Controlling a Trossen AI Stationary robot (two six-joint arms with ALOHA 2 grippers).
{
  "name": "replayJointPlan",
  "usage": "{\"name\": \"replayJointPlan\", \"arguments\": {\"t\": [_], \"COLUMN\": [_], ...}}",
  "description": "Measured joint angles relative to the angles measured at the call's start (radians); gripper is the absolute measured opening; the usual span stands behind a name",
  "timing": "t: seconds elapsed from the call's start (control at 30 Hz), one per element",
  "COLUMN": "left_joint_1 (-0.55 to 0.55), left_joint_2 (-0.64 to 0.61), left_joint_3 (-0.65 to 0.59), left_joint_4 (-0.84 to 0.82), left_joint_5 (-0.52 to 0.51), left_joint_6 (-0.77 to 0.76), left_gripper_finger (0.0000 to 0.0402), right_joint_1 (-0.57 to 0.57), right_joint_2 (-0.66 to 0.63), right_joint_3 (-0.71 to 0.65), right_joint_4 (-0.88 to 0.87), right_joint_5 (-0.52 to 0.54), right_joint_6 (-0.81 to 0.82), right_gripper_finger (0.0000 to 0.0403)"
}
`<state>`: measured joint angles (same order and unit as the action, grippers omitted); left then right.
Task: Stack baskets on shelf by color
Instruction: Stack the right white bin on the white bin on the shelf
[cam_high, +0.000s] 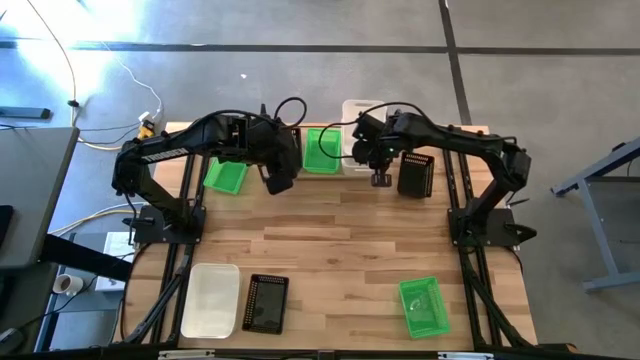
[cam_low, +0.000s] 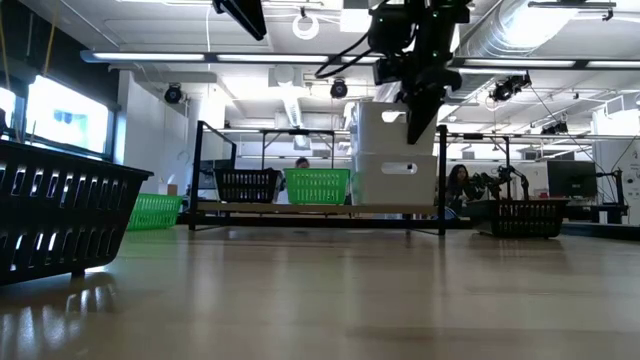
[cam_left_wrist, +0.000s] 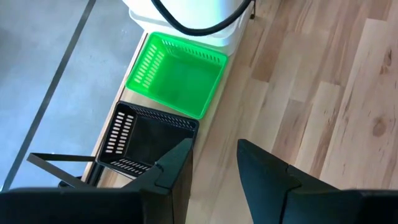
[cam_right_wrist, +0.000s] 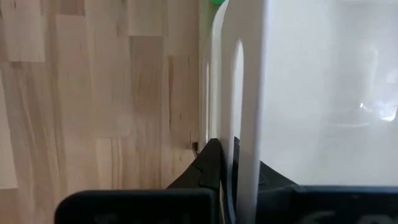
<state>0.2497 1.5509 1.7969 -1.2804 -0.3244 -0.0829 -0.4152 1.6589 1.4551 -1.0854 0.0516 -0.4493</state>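
Note:
The shelf (cam_low: 300, 208) stands along the table's far edge. On it sit a black mesh basket (cam_low: 247, 185), a green basket (cam_low: 317, 185) and two white baskets stacked, the upper one (cam_low: 385, 125) on the lower (cam_low: 390, 180). My right gripper (cam_low: 420, 118) reaches down onto the upper white basket (cam_high: 358, 125) and is shut on it. My left gripper (cam_left_wrist: 214, 162) is open and hangs high above the table in front of the black basket (cam_left_wrist: 146, 140) and green basket (cam_left_wrist: 177, 74), touching nothing. My right gripper holds the upper white basket by its front wall, at the rim. One finger (cam_right_wrist: 208, 162) is outside the wall and the other inside. The fingers come from above, pointing down. The basket stays level on the lower white one.
On the table lie a green basket (cam_high: 225, 175) left of the shelf and a black one (cam_high: 415, 172) right of it. Near the front edge are a white basket (cam_high: 210, 298), a black basket (cam_high: 265, 302) and a green basket (cam_high: 423, 305). Bare wood lies mid-table.

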Motion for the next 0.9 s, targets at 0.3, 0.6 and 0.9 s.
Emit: {"name": "replayJointPlan", "arguments": {"t": [0.3,0.6,0.9], "left_joint_1": [0.0,0.0,0.0], "left_joint_2": [0.0,0.0,0.0], "left_joint_3": [0.0,0.0,0.0], "left_joint_4": [0.0,0.0,-0.001], "left_joint_5": [0.0,0.0,0.0], "left_joint_6": [0.0,-0.002,-0.002], "left_gripper_finger": [0.0117,0.0117,0.0117], "right_joint_1": [-0.005,-0.005,-0.005], "right_joint_2": [0.038,0.038,0.037], "right_joint_3": [0.0,0.0,0.054], "right_joint_4": [-0.003,0.005,-0.017], "right_joint_5": [0.001,0.023,0.047], "right_joint_6": [0.003,0.005,0.005], "right_gripper_finger": [0.0002,0.0064,0.0107]}}
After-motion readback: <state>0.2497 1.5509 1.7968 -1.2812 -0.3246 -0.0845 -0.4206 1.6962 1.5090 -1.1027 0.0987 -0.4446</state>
